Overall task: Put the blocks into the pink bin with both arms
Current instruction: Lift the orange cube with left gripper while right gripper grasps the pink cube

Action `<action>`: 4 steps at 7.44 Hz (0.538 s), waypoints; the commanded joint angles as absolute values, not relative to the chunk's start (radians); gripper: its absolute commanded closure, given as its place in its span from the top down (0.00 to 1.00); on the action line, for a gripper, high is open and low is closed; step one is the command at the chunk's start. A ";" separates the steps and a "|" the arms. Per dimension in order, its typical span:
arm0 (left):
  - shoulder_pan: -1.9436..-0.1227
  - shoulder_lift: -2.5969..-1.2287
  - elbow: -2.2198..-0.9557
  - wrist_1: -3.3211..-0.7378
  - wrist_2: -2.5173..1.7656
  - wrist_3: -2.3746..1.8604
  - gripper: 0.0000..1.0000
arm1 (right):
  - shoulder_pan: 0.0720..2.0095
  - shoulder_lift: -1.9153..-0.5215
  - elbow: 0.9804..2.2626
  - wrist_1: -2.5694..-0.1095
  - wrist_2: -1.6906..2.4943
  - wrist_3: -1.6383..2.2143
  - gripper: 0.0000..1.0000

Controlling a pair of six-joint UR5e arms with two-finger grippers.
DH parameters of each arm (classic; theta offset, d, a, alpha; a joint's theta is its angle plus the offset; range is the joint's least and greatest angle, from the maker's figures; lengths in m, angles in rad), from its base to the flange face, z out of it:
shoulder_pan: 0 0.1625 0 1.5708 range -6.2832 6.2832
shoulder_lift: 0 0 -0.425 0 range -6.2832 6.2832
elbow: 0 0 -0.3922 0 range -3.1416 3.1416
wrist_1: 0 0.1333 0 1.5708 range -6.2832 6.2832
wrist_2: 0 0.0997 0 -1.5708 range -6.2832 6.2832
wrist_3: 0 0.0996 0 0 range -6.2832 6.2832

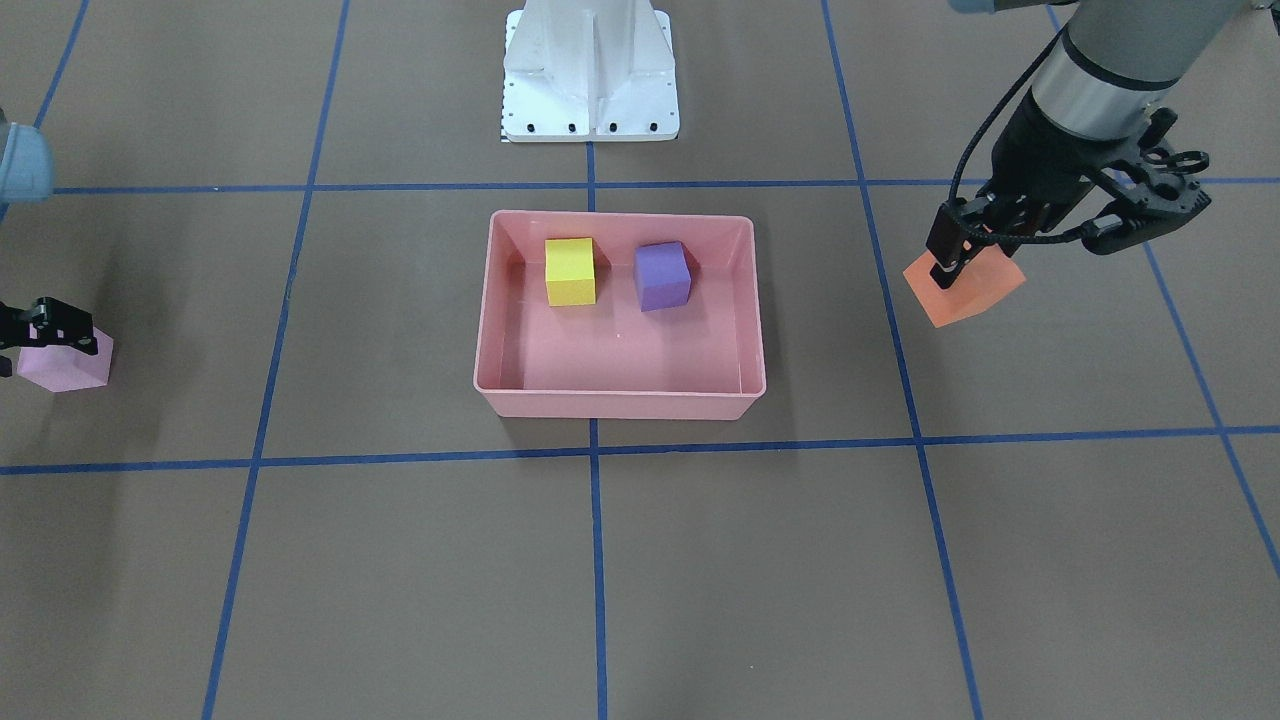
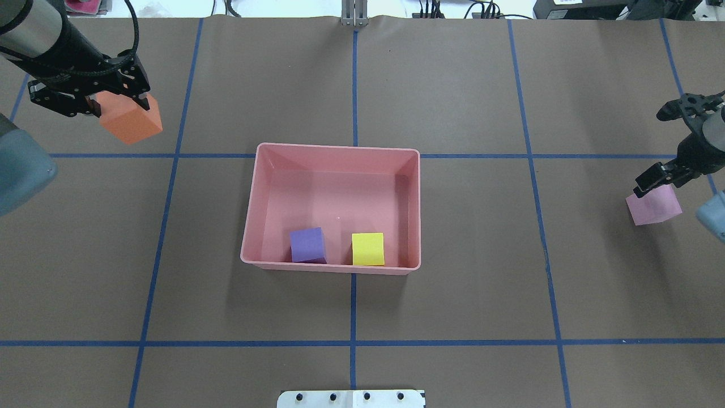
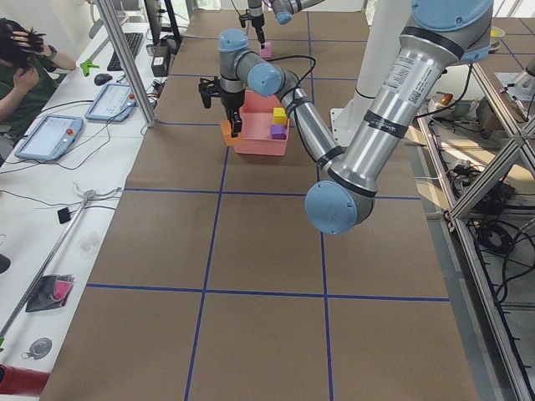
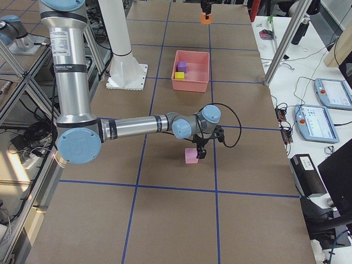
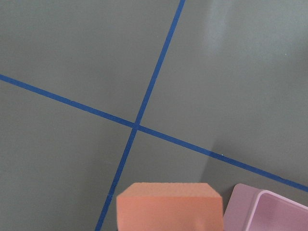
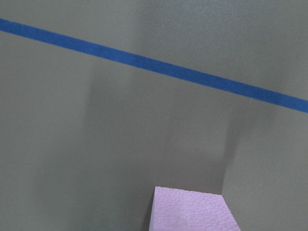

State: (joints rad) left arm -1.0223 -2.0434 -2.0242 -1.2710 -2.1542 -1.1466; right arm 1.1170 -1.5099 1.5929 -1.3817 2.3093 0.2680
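Observation:
The pink bin (image 1: 620, 405) (image 2: 334, 148) stands mid-table. In it sit the yellow-green block (image 1: 570, 272) (image 2: 367, 249) and the purple block (image 1: 662, 276) (image 2: 307, 245), side by side near the robot-side wall. My left gripper (image 1: 960, 262) (image 2: 116, 105) is shut on the orange block (image 1: 965, 285) (image 2: 130, 122) (image 5: 168, 207) and holds it well above the table, left of the bin. My right gripper (image 1: 40, 335) (image 2: 660, 181) is open at the light pink block (image 1: 68, 365) (image 2: 654, 205) (image 6: 190, 211), low over the table, far right of the bin.
The white base pedestal (image 1: 590, 75) (image 2: 351, 399) stands behind the bin. Blue tape lines (image 2: 354, 306) grid the brown table. A corner of the bin (image 5: 269, 211) shows in the left wrist view. An operator (image 3: 21, 67) sits at a side desk with tablets.

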 commanded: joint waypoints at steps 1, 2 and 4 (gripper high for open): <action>-1.006 -2.043 -2.028 -1.270 -2.137 -1.158 0.00 | 1.115 -1.534 1.592 -1.379 2.295 0.267 1.00; -1.000 -2.043 -2.028 -1.270 -2.134 -1.160 0.00 | 1.114 -1.534 1.583 -1.378 2.284 0.267 1.00; -0.999 -2.043 -2.026 -1.272 -2.132 -1.161 0.00 | 1.092 -1.523 1.582 -1.378 2.286 0.279 1.00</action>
State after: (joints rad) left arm -1.0012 -2.0433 -2.0276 -1.2711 -2.1345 -1.1602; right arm 1.1081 -1.5303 1.5840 -1.3778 2.2871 0.2722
